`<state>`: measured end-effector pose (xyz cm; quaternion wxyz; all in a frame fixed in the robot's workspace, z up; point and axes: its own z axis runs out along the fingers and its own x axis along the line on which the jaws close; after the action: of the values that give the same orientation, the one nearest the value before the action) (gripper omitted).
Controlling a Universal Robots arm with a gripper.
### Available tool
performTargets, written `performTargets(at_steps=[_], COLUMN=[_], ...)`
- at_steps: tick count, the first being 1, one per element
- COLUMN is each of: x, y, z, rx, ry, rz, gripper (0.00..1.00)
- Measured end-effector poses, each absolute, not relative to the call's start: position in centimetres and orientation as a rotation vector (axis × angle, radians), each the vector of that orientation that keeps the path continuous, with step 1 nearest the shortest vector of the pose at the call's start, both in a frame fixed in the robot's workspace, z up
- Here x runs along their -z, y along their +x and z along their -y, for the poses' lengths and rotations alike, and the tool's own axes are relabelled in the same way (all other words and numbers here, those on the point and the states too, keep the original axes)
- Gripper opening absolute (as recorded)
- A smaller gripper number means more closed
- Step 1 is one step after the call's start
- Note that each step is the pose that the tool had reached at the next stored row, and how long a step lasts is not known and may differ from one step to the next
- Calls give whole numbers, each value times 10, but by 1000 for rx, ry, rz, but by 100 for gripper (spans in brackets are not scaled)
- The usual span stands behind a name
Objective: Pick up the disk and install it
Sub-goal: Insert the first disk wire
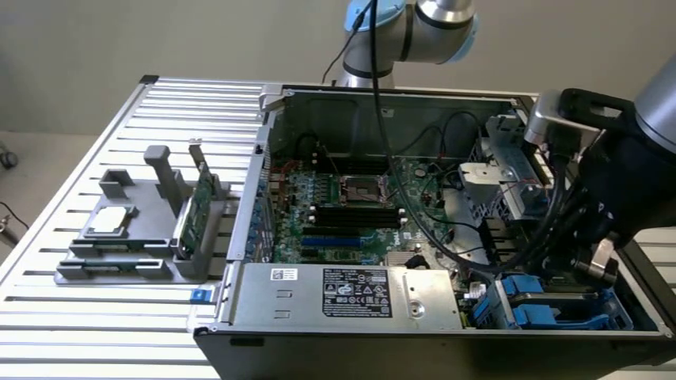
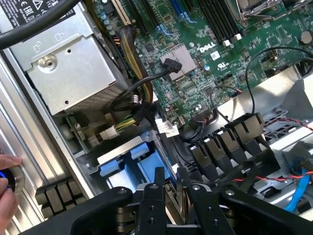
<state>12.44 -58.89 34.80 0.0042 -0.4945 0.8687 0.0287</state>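
The disk's blue carrier with its blue end tabs [image 2: 128, 157] sits in the drive bay at the case's front corner, on the exterior view's right, where blue carriers [image 1: 537, 299] show. My gripper [image 2: 170, 177] hangs just over that bay. Its two black fingers are drawn close together, most likely with something held between them. In the exterior view the black gripper body [image 1: 591, 237] reaches down into the open computer case [image 1: 349, 313]. The disk's silver face is hidden.
A grey fixture [image 1: 116, 265] on the slatted table holds a small silver chip [image 1: 112, 222] and an upright green card [image 1: 195, 210]. Black cables [image 1: 423, 229] cross the motherboard [image 2: 195, 73]. The power supply [image 2: 68, 63] is beside the bay. A person's fingers [image 2: 6, 193] touch a round knob.
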Motion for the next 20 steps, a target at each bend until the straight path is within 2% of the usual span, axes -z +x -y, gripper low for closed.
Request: performTargets(at_steps=[20], x=[-372], y=[124], z=[589], rx=[-87], ry=[-1165], rz=[-2899], gripper=[25])
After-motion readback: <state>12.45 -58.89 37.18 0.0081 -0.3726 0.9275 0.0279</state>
